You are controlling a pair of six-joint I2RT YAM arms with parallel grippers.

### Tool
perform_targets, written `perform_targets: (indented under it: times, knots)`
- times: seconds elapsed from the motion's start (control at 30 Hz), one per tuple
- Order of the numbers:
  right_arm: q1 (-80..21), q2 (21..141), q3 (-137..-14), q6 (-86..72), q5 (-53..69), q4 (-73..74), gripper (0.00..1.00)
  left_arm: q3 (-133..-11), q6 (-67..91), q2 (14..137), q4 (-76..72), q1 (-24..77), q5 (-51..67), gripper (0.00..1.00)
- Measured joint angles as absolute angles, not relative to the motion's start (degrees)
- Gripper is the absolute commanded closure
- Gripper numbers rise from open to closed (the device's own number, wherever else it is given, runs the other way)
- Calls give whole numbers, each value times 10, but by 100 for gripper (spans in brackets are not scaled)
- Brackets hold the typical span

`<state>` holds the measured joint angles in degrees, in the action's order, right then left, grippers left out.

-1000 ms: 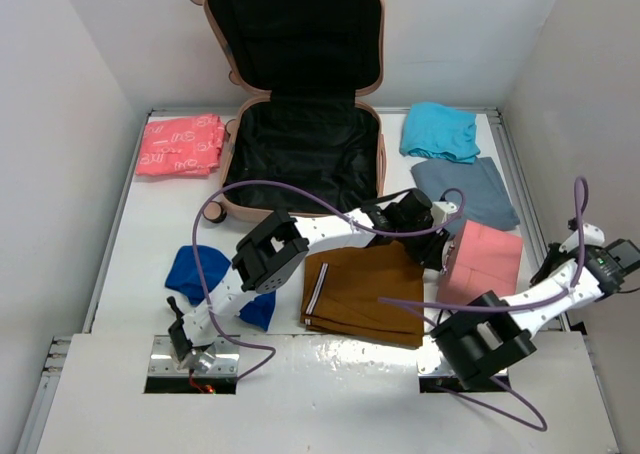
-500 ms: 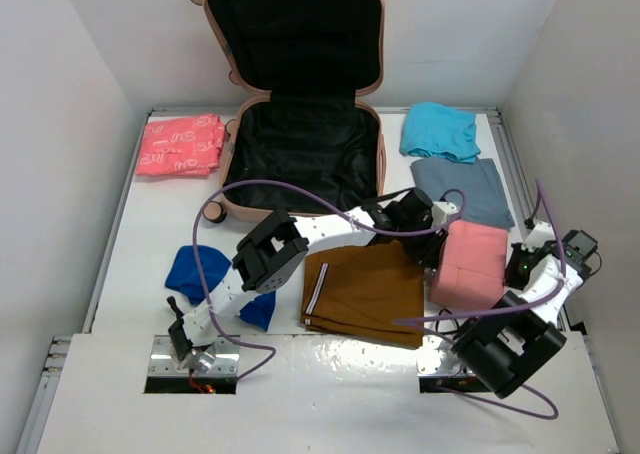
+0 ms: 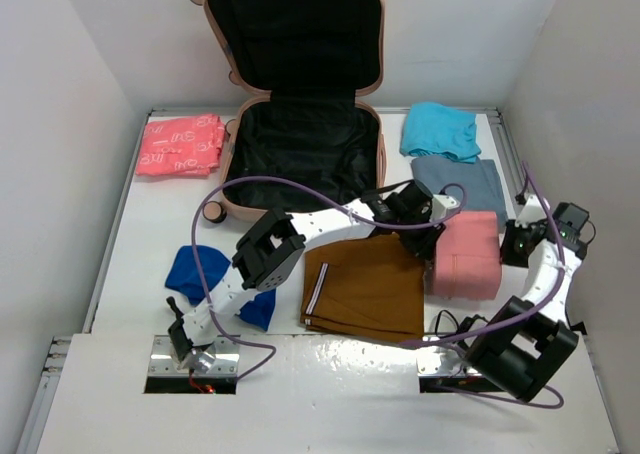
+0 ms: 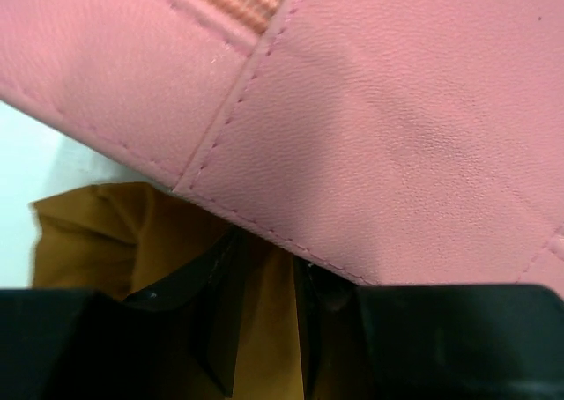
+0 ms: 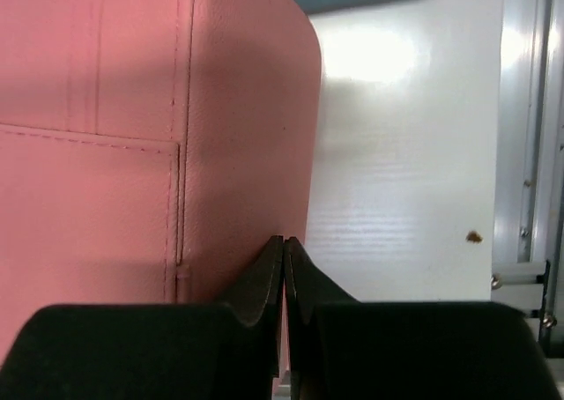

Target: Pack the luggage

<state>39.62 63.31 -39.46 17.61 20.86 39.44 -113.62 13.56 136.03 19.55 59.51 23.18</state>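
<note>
The salmon-pink luggage (image 3: pixel 232 179) lies open at the back, lid up against the wall and black lining bare. A small pink pouch (image 3: pixel 468 259) lies on the table between my grippers. My left gripper (image 3: pixel 432 236) is at its left edge. In the left wrist view (image 4: pixel 269 246) the jaws stand narrowly apart, their tips at the pouch's (image 4: pixel 397 109) lower edge. My right gripper (image 3: pixel 508 242) is shut and empty, its tips (image 5: pixel 284 240) against the pouch's right side (image 5: pixel 106 109).
A folded brown garment (image 3: pixel 365 289) lies left of the pouch, under my left arm, and shows in the left wrist view (image 4: pixel 88 233). A grey-blue garment (image 3: pixel 462 182) and a cyan one (image 3: pixel 440 129) lie at the back right. A coral garment (image 3: pixel 180 144) is back left, blue cloth (image 3: pixel 195 269) front left.
My right arm swung in from the far right and its shut gripper reached the pouch's right side. The pouch shifted left and back and straightened, with my right gripper.
</note>
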Motion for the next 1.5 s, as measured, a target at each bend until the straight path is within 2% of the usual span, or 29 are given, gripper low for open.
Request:
perform_targets:
  times: [0.43, 0.6, 0.63, 0.77, 1.0, 1.33, 1.5]
  knots:
    - [306, 665, -500, 84, 224, 342, 98, -1155, 117, 1359, 246, 586, 230, 68]
    - [301, 689, -509, 75, 231, 336, 98, -1155, 144, 1359, 245, 573, 246, 59]
    - [302, 691, -509, 76, 230, 338, 98, -1154, 155, 1359, 241, 570, 251, 54]
    - [308, 703, -496, 88, 218, 356, 98, -1127, 227, 1358, 171, 542, 280, 47]
    - [318, 710, -481, 102, 210, 380, 98, -1120, 292, 1358, 110, 516, 290, 47]
    - [320, 706, -520, 91, 220, 384, 98, -1154, 274, 1361, 115, 516, 283, 47]
    - [288, 689, -553, 62, 222, 354, 98, -1170, 253, 1361, 129, 516, 279, 47]
